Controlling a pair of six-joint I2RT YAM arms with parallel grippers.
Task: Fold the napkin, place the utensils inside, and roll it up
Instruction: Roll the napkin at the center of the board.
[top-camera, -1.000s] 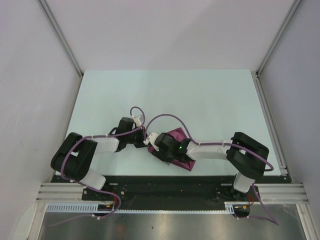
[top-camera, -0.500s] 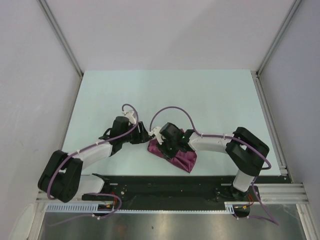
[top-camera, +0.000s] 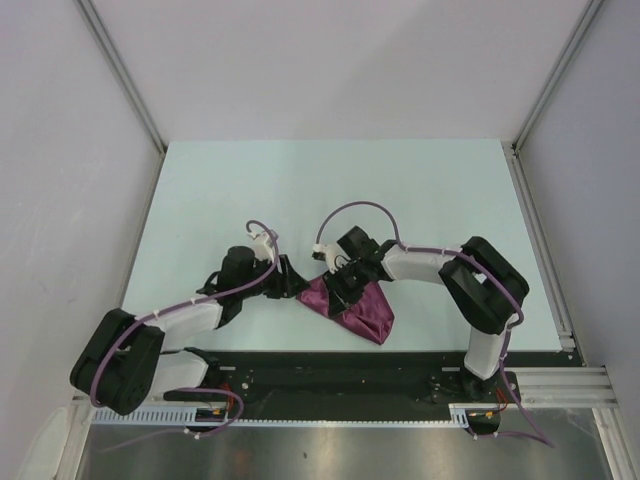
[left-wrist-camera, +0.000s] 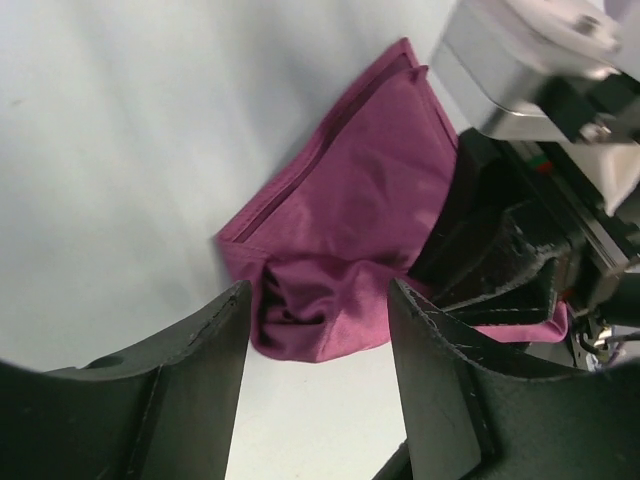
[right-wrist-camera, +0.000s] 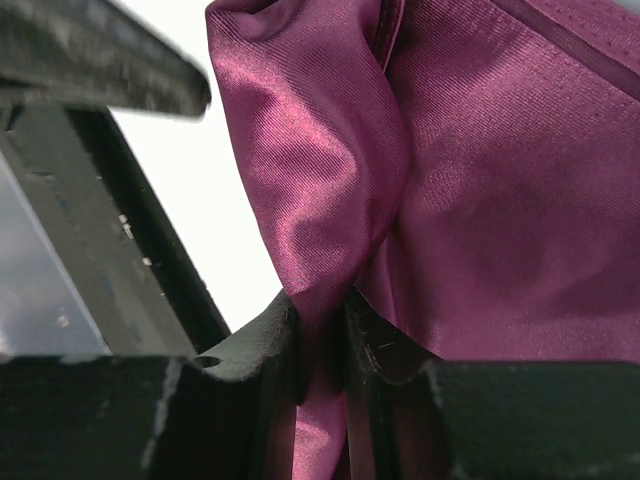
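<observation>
The plum napkin (top-camera: 360, 312) lies bunched near the table's front edge, between both arms. My right gripper (top-camera: 336, 290) sits over its left part, and in the right wrist view the gripper (right-wrist-camera: 320, 312) is shut on a raised fold of the napkin (right-wrist-camera: 480, 180). My left gripper (top-camera: 296, 284) is just left of the cloth; in the left wrist view it (left-wrist-camera: 318, 296) stands open, its fingers astride the creased near corner of the napkin (left-wrist-camera: 350, 220) without touching it. The utensils are out of view.
The right arm's wrist (left-wrist-camera: 540, 70) crowds the left gripper's right side. A black base rail (top-camera: 330, 365) runs along the near table edge just in front of the napkin. White walls with metal posts (top-camera: 120, 75) enclose the pale table (top-camera: 330, 190).
My left gripper has opened, let go of the napkin and risen a little. My right gripper has closed on a fold and turned in place.
</observation>
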